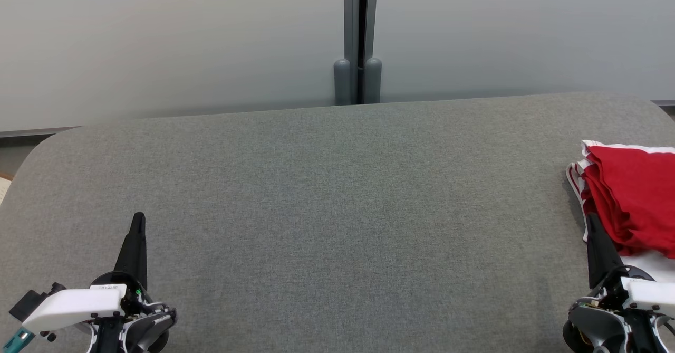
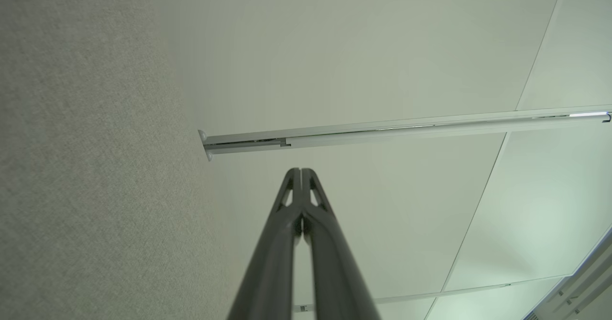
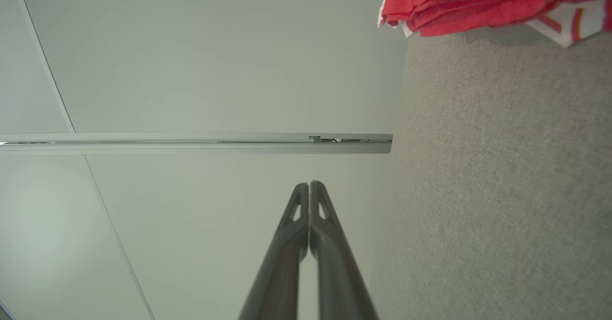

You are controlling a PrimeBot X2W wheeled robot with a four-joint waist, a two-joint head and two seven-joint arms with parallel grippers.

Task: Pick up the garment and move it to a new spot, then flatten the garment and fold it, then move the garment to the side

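Resting folded at the right edge of the head view: red garment [image 1: 633, 200] with white trim, on the grey fabric desk [image 1: 337, 210].
Left tool [image 1: 138, 218] sits at the lower left of the head view, fingers pressed together and holding nothing, well apart from the garment. Right tool [image 1: 590, 218] sits at the lower right, fingers likewise closed and empty, tip just beside the garment's lower-left edge. In the right wrist view the garment lies at the upper right, clear of the fingertips. Pale wall panels [image 1: 158, 41] with a dark vertical joint [image 1: 359, 36] stand behind the desk.
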